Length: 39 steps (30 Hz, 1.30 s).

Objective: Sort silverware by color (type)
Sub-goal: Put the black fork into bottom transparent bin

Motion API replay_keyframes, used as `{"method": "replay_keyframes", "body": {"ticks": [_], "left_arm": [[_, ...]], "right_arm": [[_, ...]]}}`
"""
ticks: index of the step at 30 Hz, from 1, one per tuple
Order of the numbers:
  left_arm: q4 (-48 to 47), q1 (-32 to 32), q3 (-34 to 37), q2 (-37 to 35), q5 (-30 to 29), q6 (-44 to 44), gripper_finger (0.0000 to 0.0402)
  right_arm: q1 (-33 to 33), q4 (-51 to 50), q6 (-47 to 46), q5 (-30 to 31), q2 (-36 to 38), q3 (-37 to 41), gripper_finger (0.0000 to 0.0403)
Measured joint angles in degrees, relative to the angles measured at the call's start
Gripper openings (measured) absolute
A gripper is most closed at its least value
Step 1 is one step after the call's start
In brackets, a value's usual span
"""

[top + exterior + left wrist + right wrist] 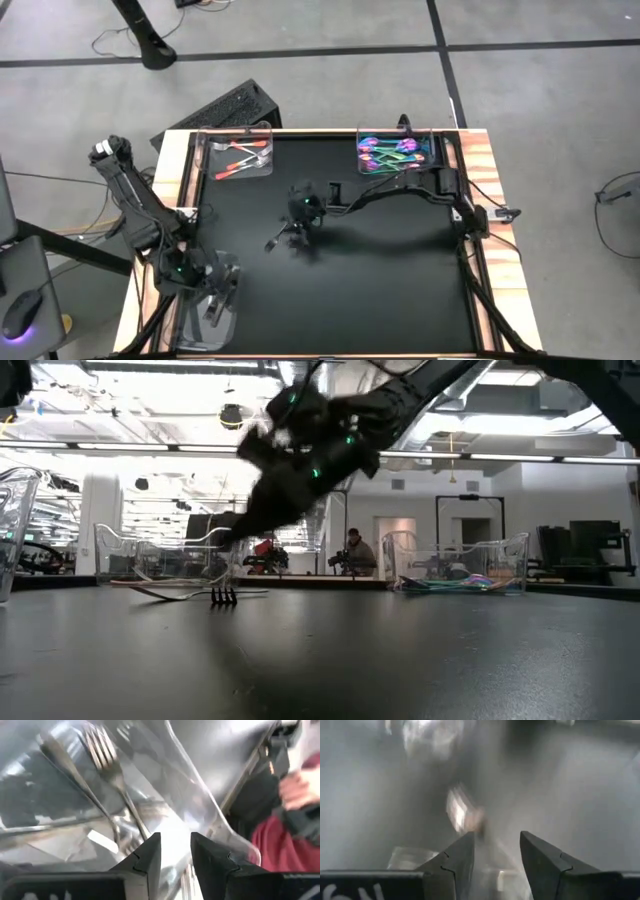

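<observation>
A dark fork [276,240] lies flat on the black mat near the table's middle; in the low view, the dark fork [200,594] rests on its tines and curved handle. My right gripper [294,226] hovers just above it, open [497,834], slanting down toward it [232,538] without touching. My left gripper [220,292] is open [175,836] above the clear tray [200,335] at the near left corner, where dark forks [107,757] lie. Coppery pieces [240,155] fill the far left tray, iridescent pieces [388,153] the far right tray.
The clear tray's tall wall [200,795] stands close beside my left fingers. A person in a red top [290,835] is beyond the table's near left corner. Another person [355,552] sits far back in the room. Bare black mat [400,270] spreads right of the fork.
</observation>
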State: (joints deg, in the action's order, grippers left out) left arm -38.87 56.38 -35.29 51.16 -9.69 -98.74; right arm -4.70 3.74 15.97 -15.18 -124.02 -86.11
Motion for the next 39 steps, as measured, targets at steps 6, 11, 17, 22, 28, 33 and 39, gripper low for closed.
{"method": "replay_keyframes", "body": {"ticks": [6,11,17,22,28,33,39], "left_arm": [[-3.4,0.0,0.0,-3.2,-12.2,2.8,0.0094],[-4.8,-1.1,0.0,-6.9,-21.3,10.8,0.0094],[-5.9,-3.8,0.0,-10.6,-26.4,19.7,0.0094],[-5.8,-6.9,0.0,-12.0,-31.3,27.0,0.0094],[-5.8,-11.1,0.0,-11.1,-37.2,32.1,0.0094],[-5.8,-16.2,0.0,-9.2,-39.6,34.7,0.0094],[-3.1,-20.3,2.1,-4.0,-42.3,36.7,0.0094]], "right_arm": [[0.4,-10.3,2.4,0.3,-8.1,-8.3,0.0180],[0.0,-15.0,2.8,0.4,-11.9,-12.5,0.0179],[-0.2,-20.5,4.2,1.3,-12.4,-14.3,0.0151],[-0.3,-21.0,4.1,1.6,-12.4,-14.3,0.0104],[-0.4,-21.5,0.4,2.8,-12.4,-14.2,0.0015],[-0.8,-22.8,-5.9,4.4,-10.8,-14.0,0.0010],[-3.3,-27.2,-7.6,4.9,-4.3,-10.3,0.0006]]}}
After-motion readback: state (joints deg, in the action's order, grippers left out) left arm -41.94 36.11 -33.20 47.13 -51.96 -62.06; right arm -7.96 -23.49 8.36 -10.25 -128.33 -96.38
